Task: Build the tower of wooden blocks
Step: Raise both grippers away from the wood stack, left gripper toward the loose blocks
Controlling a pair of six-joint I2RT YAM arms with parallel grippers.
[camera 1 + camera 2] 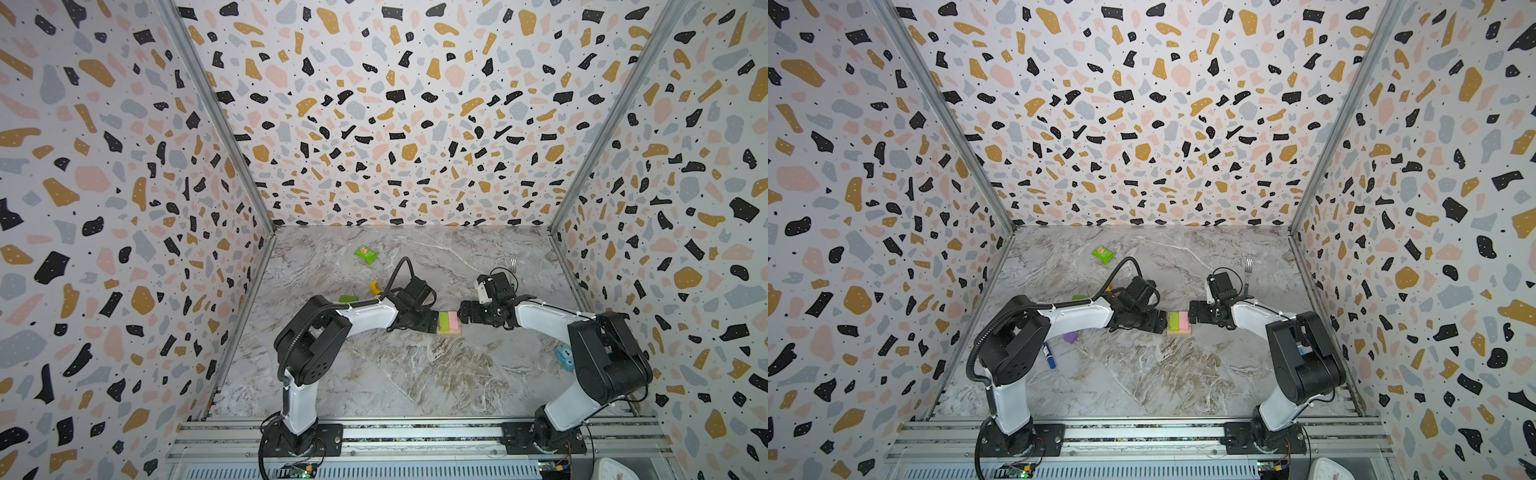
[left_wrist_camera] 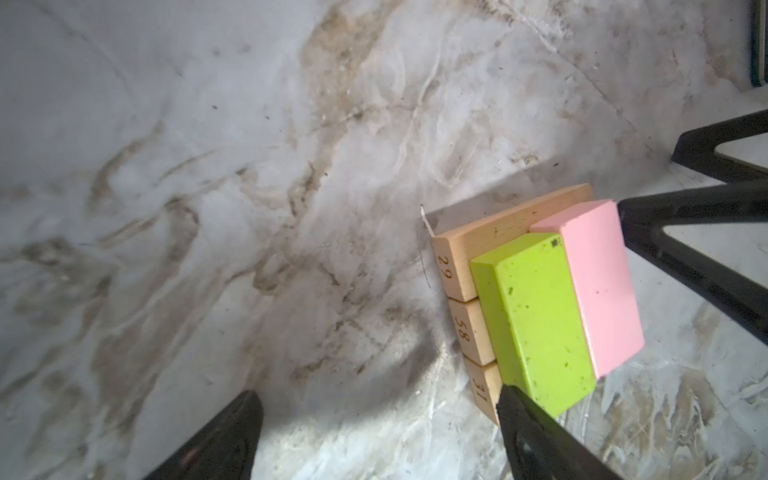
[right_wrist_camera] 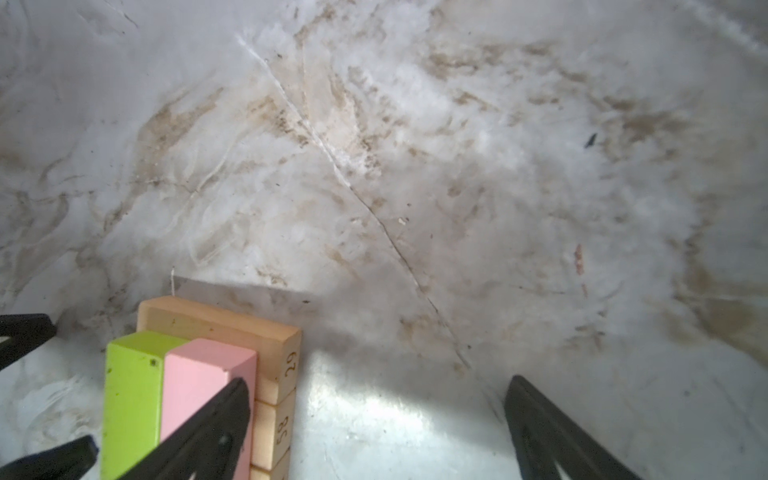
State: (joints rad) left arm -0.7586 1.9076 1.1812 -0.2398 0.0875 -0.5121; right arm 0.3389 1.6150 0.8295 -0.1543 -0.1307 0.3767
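Observation:
The tower (image 1: 449,324) (image 1: 1179,323) is a low stack in both top views: three tan bars (image 2: 459,266) side by side, with a lime bar (image 2: 540,316) and a pink bar (image 2: 598,282) lying across them. My left gripper (image 1: 430,321) (image 2: 377,395) sits just left of the stack, open and empty, one fingertip (image 2: 509,399) at the lime bar's near corner. On the stack's right, my right gripper (image 1: 463,312) (image 3: 379,382) is open and empty, with one fingertip (image 3: 237,390) beside the pink bar (image 3: 199,382).
A yellow arch (image 1: 375,286) and a dark green bar (image 1: 348,298) lie behind the left arm. A purple cube (image 1: 1070,336) and a blue-capped marker (image 1: 1049,357) lie under it. Farther back are a green packet (image 1: 365,253) and a fork (image 1: 1249,270). A light blue piece (image 1: 564,354) lies by the right arm.

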